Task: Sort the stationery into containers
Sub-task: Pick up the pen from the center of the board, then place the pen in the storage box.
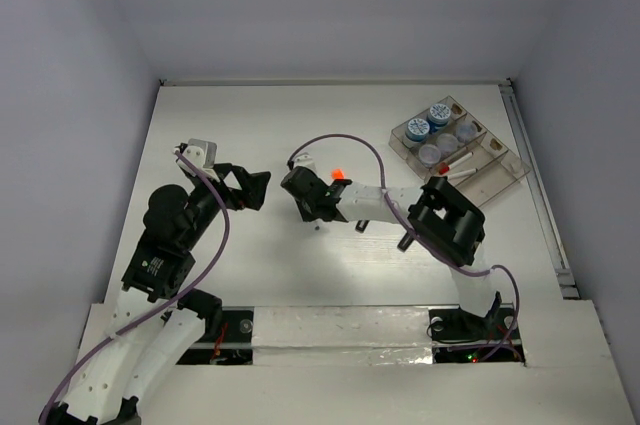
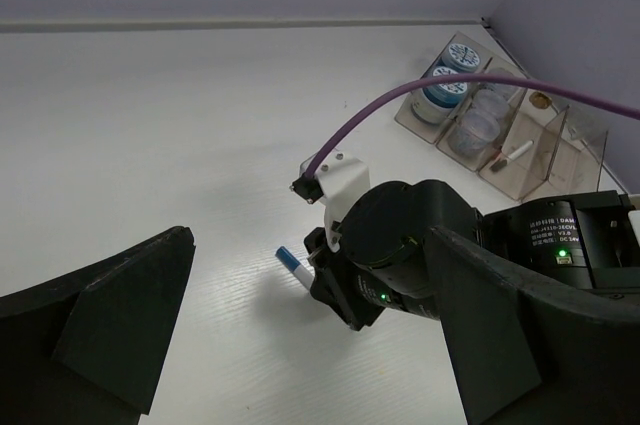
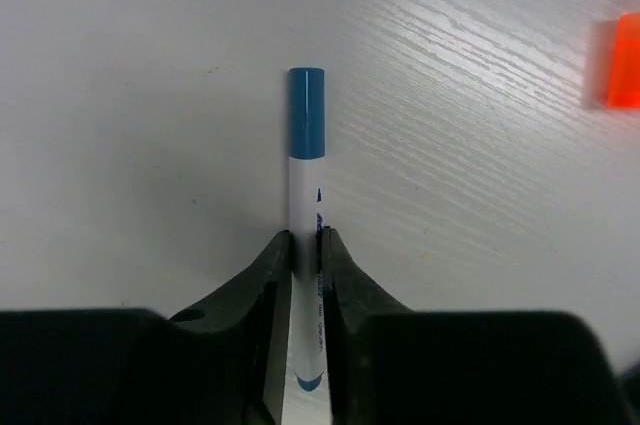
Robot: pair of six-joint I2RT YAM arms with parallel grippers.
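Our right claw [image 3: 305,247] grips the light, stiff blue-capped pen [image 3: 306,160] mid-barrel, likely slippery; our left claw [image 1: 252,190] hangs released.

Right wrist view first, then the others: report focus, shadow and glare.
Right wrist view: the blue-capped pen in the right gripper is sharp, soft shadow on its left; the orange cube at the frame edge is blurred and glowing. Left wrist view: the left gripper shows as dark, featureless fingers. Top external view: even light, the cube oversaturated.
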